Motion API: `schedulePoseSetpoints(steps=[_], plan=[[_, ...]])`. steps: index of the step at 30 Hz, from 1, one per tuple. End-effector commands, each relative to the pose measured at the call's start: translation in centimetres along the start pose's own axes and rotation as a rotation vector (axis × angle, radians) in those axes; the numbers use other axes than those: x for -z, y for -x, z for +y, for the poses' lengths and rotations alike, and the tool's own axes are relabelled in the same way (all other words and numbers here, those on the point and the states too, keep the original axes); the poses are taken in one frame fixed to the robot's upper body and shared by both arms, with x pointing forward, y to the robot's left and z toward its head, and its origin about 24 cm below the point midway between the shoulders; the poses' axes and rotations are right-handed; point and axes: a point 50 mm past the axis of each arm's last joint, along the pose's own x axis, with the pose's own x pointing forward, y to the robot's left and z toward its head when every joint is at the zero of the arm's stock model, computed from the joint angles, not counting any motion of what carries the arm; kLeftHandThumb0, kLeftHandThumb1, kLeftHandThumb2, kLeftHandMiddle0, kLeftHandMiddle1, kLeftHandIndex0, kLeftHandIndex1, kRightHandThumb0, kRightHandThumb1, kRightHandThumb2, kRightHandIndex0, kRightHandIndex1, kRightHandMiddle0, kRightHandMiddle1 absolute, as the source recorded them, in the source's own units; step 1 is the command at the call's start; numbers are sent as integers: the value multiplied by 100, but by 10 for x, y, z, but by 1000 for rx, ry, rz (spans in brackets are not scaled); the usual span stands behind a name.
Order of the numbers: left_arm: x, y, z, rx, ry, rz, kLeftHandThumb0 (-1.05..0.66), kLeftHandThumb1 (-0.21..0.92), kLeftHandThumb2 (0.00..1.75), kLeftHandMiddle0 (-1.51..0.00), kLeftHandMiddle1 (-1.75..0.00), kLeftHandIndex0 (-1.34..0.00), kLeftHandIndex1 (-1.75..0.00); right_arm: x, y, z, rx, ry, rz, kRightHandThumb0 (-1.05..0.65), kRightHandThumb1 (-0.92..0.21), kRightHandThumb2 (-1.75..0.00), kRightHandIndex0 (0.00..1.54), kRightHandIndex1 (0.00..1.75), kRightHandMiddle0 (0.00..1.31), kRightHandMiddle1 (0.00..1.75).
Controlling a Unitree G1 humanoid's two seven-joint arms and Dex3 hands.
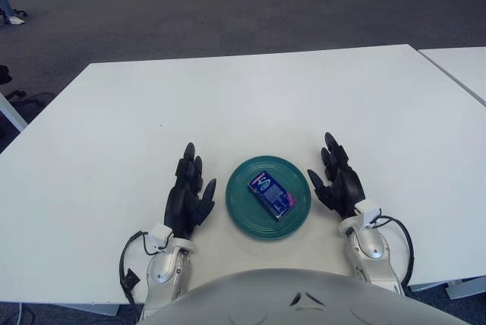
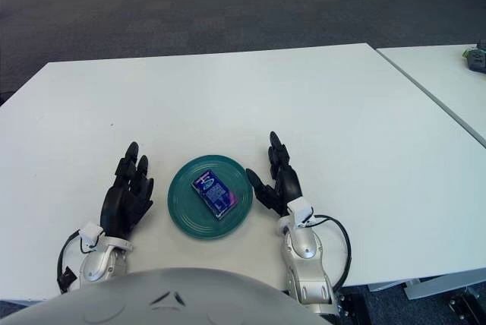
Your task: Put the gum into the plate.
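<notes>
Gum (image 1: 271, 194) lies in green plate (image 1: 239, 207) (label up).

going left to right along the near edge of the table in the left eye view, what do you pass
left hand, fingers spread → green plate with the blue gum pack lying in it → right hand, fingers spread, all on the white table

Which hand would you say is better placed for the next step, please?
Neither: the gum pack already lies in the green plate. The left hand and right hand flank it, open, holding nothing.
</notes>
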Motion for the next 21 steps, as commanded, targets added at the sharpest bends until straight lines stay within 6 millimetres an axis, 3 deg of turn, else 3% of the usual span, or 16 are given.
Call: schedulePoseSetpoints(steps=[1,7,14,21], plan=[[13,8,0,-6,51,80,-55,81,11,0,0,0,0,25,10,-2,14,-28,136,-105,-91,-7,0,0,1,0],[13,7,0,-10,61,78,-48,77,12,0,0,0,0,27,8,-3,32,-62,151,-105,-91,-6,0,0,1,0],[12,7,0,-8,-66,56,-63,75,13,0,0,0,0,28,7,-4,49,-78,166,-103,-91,-5,0,0,1,1],[13,7,-2,-14,-105,64,-66,73,12,0,0,0,0,28,6,-4,39,-113,170,-94,-89,-3,0,0,4,2]])
